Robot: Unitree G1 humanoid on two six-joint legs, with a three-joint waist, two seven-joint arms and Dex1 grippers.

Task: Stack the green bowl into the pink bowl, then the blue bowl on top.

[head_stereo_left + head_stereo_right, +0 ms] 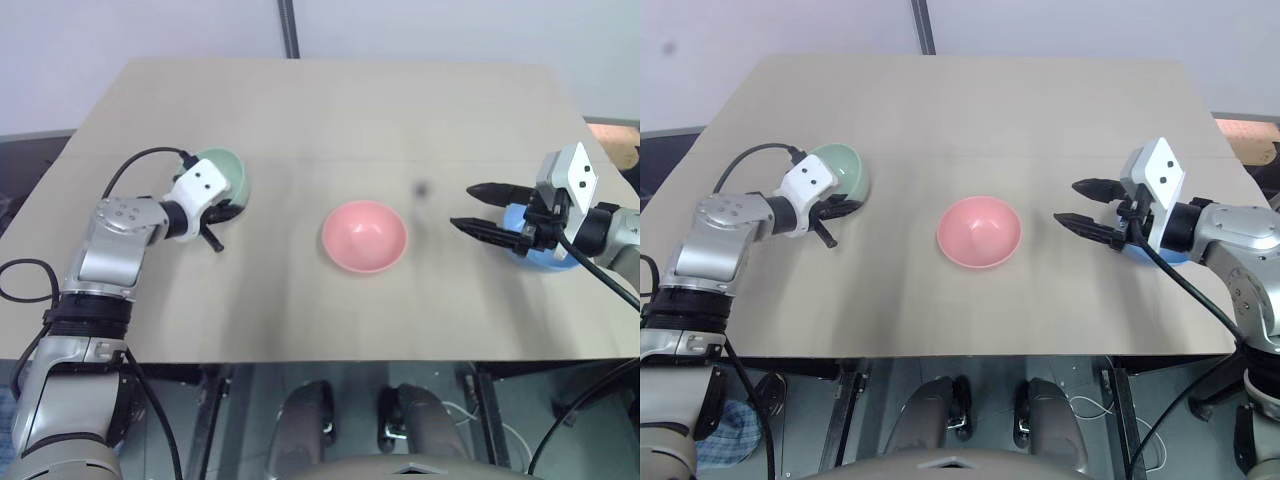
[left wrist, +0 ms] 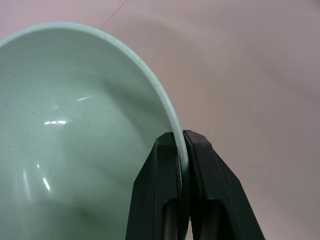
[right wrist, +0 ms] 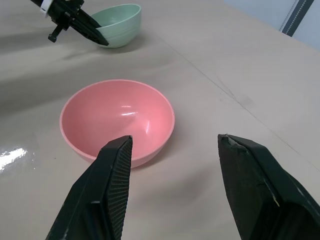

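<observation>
While our left gripper (image 2: 182,150) clenches the rim of the green bowl (image 1: 226,178) at the table's (image 1: 330,110) left side, one finger inside the wall and one outside, our right gripper (image 3: 172,175) hangs with its jaws spread and grasping nothing. We see the pink bowl (image 1: 364,236) sitting upright at the table's middle, apart from both. Behind our right gripper, the blue bowl (image 1: 540,255) rests on the table at the right.
</observation>
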